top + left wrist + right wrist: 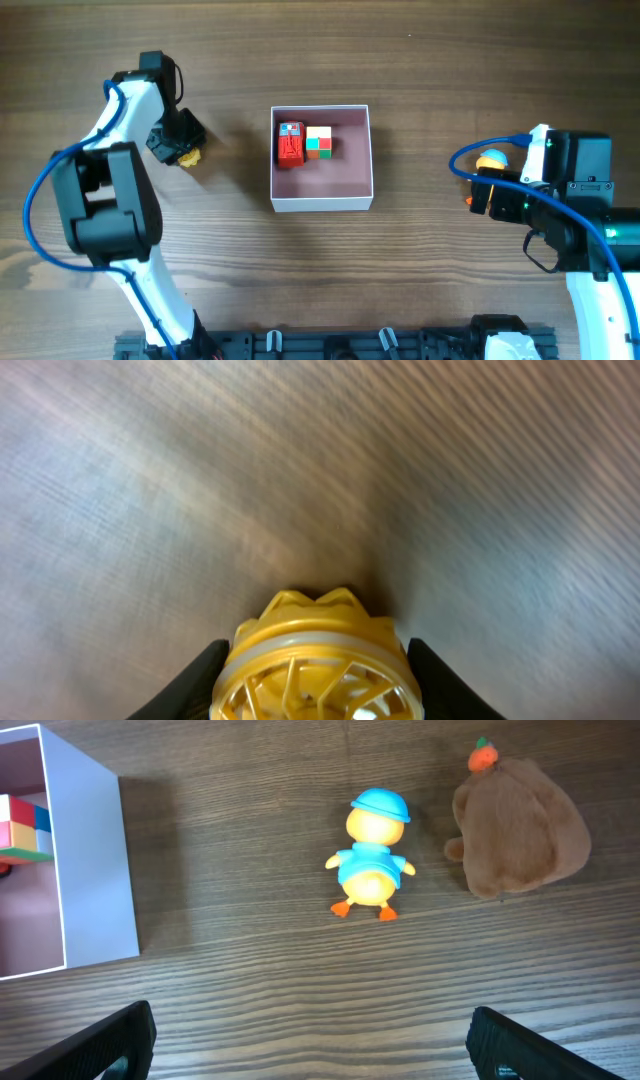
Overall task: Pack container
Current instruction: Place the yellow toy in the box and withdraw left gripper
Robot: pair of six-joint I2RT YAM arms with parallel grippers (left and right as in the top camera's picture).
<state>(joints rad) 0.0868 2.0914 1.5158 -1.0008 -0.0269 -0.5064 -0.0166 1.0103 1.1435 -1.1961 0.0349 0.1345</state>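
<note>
Overhead: container [330, 182] sits mid-table, with a red toy [290, 144] & multicolour cube [320, 142] side by side at its far wall. L gripper [180, 138] is well left of it, fingers clamped on a yellow ribbed toy [318, 660]; bg blurred. R gripper [315, 1050] is spread wide, holding nothing. Duck [372, 855] & brown plush [520, 820] lie ahead, apart.
</note>
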